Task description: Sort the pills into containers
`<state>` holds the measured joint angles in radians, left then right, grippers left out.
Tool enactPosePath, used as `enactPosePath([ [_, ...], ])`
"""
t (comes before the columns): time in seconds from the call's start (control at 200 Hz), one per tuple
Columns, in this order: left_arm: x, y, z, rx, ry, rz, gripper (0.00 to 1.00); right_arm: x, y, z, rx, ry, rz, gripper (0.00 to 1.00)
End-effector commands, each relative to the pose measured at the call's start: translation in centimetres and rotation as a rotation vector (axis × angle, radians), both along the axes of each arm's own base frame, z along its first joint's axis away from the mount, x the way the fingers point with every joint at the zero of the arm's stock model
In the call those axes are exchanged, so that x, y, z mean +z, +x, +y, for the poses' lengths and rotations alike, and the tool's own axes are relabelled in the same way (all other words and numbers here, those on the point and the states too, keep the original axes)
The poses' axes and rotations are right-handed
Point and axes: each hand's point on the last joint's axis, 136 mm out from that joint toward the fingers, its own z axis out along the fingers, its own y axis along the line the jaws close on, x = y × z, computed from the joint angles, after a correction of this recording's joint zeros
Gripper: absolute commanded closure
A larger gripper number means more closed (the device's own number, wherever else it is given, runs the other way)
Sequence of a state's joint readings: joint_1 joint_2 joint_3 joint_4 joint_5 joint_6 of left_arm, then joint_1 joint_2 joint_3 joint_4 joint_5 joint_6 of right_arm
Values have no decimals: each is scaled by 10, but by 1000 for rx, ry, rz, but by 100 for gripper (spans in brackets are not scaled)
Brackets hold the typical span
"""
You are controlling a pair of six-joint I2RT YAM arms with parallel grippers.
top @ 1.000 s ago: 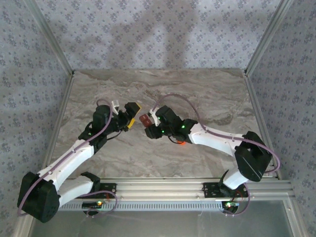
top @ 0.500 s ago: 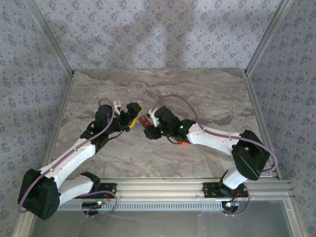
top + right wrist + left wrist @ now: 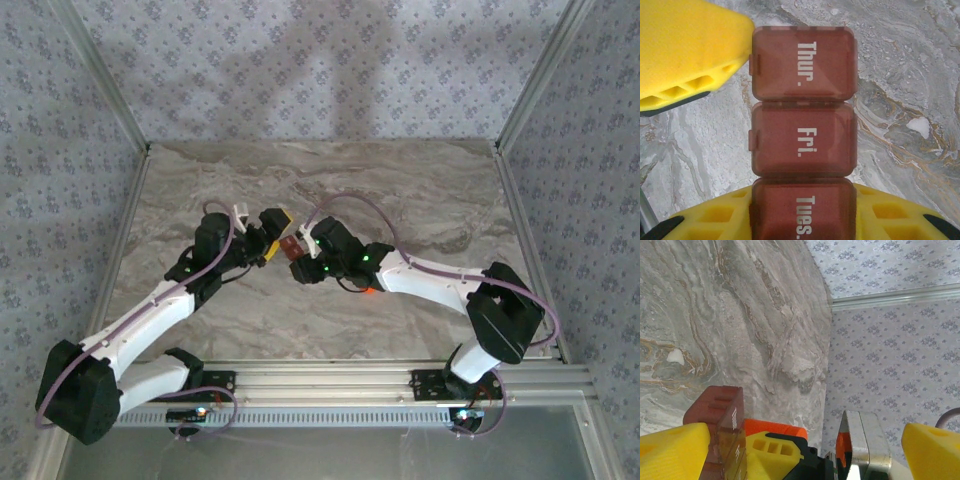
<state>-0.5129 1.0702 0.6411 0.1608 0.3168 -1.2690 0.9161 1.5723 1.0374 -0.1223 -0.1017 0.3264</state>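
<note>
One strip of containers [image 3: 291, 246] is what I have to work with, dark red-brown, held up over the marble table [image 3: 400, 190] near its middle, between my two grippers. In the right wrist view I count three compartments [image 3: 802, 132] in a row, all three lids shut, marked Thur., Fri. and Tues. in white. The right gripper [image 3: 302, 258] is clamped tight on the strip at the Tues. end, its two yellow fingers [image 3: 715, 220] pressing in from either side, and the other two compartments stick out beyond them.

The left gripper [image 3: 800, 455] faces it from the other side with its two yellow fingers [image 3: 670, 450] spread as wide as they go and nothing gripped. The far end of the strip [image 3: 720, 425] reaches into that gap, lying just beside one finger and well apart from the other. From the right wrist camera that one finger [image 3: 685, 55] sits right against the corner of the Thur. lid; I cannot tell whether it touches.

One small white spot [image 3: 917, 125] lies on the marble below, too small for me to say what it is
</note>
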Motion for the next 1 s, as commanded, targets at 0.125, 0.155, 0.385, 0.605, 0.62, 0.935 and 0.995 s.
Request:
enactPosePath([
  [0.125, 8, 3, -7, 3, -25, -26, 2, 11, 0, 11, 9, 43, -9, 58],
  [0.155, 8, 3, -8, 0, -25, -27, 2, 11, 0, 12, 10, 42, -10, 58],
  [0.385, 9, 0, -11, -6, -25, -29, 2, 6, -1, 11, 8, 39, -4, 58],
  [0.605, 21, -1, -15, -8, -49, -47, 2, -2, -1, 10, 3, 28, 8, 58],
  [0.62, 23, -2, -16, -9, -51, -51, 2, -3, -1, 10, 3, 27, 8, 58],
  [0.935, 45, -6, -19, -1, -74, -89, 2, -13, 0, 9, -1, 5, 16, 58],
  [0.995, 46, -6, -18, 5, -76, -93, 2, -14, -1, 9, -1, 3, 18, 58],
])
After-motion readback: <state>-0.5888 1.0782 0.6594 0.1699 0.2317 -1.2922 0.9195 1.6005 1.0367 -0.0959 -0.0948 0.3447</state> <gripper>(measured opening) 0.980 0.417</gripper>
